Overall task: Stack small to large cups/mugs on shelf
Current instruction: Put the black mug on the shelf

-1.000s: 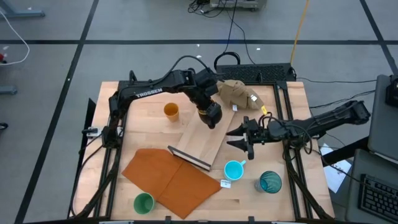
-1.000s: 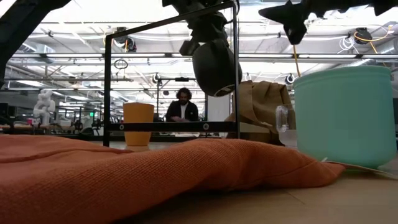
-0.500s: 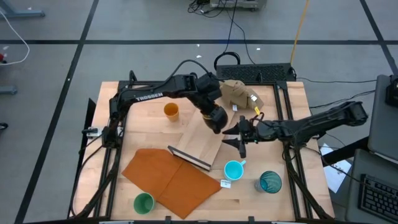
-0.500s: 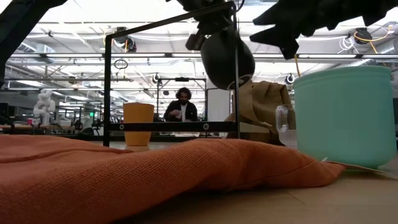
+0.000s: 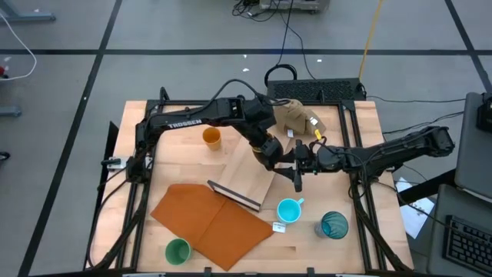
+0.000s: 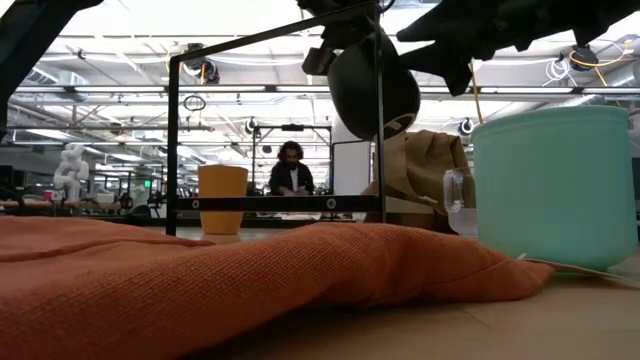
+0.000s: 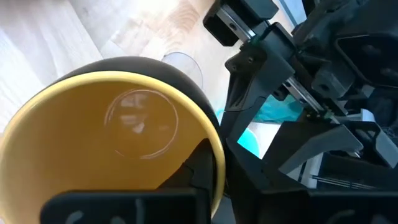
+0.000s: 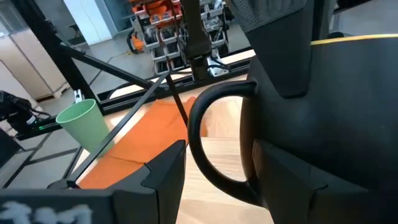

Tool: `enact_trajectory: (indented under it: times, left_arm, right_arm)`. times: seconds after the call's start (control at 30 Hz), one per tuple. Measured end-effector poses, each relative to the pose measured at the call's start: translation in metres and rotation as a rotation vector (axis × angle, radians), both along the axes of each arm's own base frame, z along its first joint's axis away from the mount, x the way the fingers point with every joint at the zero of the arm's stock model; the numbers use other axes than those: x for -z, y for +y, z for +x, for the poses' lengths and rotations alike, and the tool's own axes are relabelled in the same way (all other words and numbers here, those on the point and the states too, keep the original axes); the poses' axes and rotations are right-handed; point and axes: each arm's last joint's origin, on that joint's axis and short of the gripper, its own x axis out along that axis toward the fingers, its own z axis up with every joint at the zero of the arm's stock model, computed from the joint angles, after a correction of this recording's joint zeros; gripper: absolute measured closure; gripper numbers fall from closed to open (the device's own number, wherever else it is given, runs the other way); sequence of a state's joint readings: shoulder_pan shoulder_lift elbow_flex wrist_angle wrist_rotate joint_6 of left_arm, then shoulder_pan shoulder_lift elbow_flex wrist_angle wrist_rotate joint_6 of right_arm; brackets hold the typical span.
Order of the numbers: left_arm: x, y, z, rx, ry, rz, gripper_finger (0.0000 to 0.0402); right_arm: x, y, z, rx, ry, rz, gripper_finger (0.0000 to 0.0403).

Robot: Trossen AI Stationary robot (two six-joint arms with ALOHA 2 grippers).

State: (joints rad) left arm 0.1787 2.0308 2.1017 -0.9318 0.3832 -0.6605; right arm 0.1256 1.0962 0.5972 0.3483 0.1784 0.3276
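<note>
The left gripper (image 5: 268, 148) holds the dark yellow-lined mug (image 7: 118, 140) by its rim, aloft over the shelf (image 5: 250, 169). Just beside it, the right gripper (image 8: 217, 162) stands part-open around the mug's handle (image 8: 214, 140): apparently a handover, calling next for the right fingers to close before the left lets go.

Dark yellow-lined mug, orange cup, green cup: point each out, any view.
dark yellow-lined mug (image 7: 124, 134): left wrist view, on its yellow inside floor.
orange cup (image 5: 212, 138): high view, on its open mouth.
green cup (image 5: 177, 251): high view, on its open mouth.
</note>
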Motion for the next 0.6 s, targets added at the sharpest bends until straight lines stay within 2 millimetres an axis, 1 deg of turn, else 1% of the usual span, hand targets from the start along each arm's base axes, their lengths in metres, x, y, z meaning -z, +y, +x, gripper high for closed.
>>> enact_trajectory:
  times: [0.13, 0.23, 0.37, 0.43, 0.5, 0.6]
  left_arm:
    - [0.000, 0.000, 0.000, -0.006, -0.002, 0.008, 0.0388]
    - [0.000, 0.000, 0.000, -0.008, -0.002, 0.011, 0.0389]
    - [0.000, 0.000, 0.000, -0.010, -0.001, 0.009, 0.0369]
    - [0.000, 0.000, 0.000, -0.010, -0.001, 0.007, 0.0364]
    - [0.000, 0.000, 0.000, -0.009, -0.003, 0.003, 0.0371]
    - [-0.001, 0.000, 0.001, -0.011, -0.011, 0.013, 0.0388]
  right_arm:
    - [-0.003, 0.000, 0.001, 0.001, -0.031, 0.006, 0.0225]
    - [-0.003, 0.000, 0.002, 0.003, -0.039, 0.019, 0.0225]
    - [0.001, 0.002, 0.008, -0.020, -0.046, 0.051, 0.0225]
    - [0.006, 0.003, 0.012, -0.039, -0.037, 0.067, 0.0225]
    - [0.010, 0.005, 0.016, -0.045, -0.037, 0.077, 0.0225]
    - [0.010, 0.008, 0.025, -0.070, -0.044, 0.099, 0.0225]
